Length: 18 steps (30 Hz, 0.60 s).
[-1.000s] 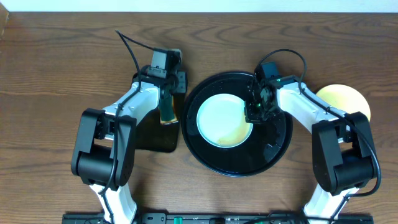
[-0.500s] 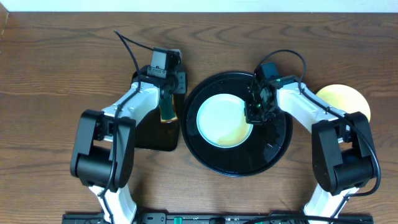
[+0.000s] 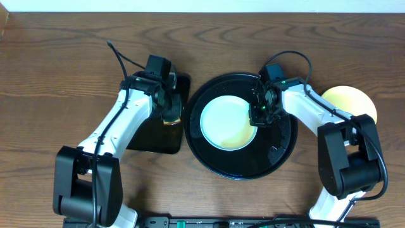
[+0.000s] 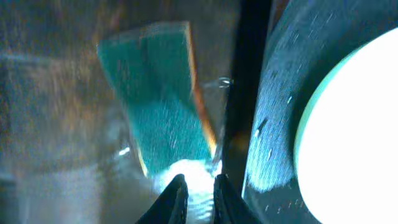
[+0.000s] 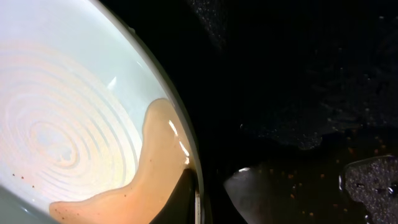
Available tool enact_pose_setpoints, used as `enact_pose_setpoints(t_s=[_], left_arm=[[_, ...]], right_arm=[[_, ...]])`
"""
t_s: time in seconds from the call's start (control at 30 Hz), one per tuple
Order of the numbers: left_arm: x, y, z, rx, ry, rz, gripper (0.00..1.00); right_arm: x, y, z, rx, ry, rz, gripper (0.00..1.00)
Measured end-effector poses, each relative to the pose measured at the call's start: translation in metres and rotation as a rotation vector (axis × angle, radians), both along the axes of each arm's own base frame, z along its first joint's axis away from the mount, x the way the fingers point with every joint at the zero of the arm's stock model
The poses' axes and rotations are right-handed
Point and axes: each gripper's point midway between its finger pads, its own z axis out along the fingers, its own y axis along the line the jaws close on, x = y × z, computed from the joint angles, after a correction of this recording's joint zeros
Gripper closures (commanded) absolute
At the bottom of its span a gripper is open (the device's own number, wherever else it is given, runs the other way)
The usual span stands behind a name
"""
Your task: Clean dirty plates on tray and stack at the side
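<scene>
Right fingers [image 5: 239, 196] pinch the smeared mint plate [image 5: 68, 124] rim on the tray [image 5: 298, 74].

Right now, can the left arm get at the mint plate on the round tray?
Probably yes: the mint plate lies face up just beside the left gripper, and the right gripper pinches only its far rim.

One mint plate [image 3: 228, 121], one yellow plate [image 3: 354, 101], maybe more beneath; one round tray [image 3: 278, 151], one rectangular tray [image 3: 154, 137], one sponge [image 4: 158, 99].
</scene>
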Motion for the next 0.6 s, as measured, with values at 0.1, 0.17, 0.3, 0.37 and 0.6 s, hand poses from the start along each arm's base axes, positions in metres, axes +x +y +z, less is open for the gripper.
enact_pose_setpoints(t_s=[0.1,0.17,0.3,0.37,0.6], left_arm=[[-0.012,0.003,-0.002,0.012,0.053,0.007,0.92],[-0.017,0.005,-0.003,0.017,0.073,0.008,0.92],[-0.020,0.010,-0.004,0.020,0.091,0.023,0.92],[-0.019,0.016,-0.004,0.020,0.096,0.043,0.93],[-0.019,0.038,-0.004,0.021,0.117,0.113,0.91]], right_arm=[[0.002,-0.002,0.002,-0.009,-0.013,0.010,0.99],[0.004,-0.004,0.004,-0.027,-0.035,0.024,0.99],[0.013,-0.024,0.017,-0.139,-0.118,0.035,0.99],[0.020,-0.035,0.034,-0.193,-0.187,0.037,0.99],[0.038,-0.062,0.102,-0.331,-0.423,0.039,0.99]])
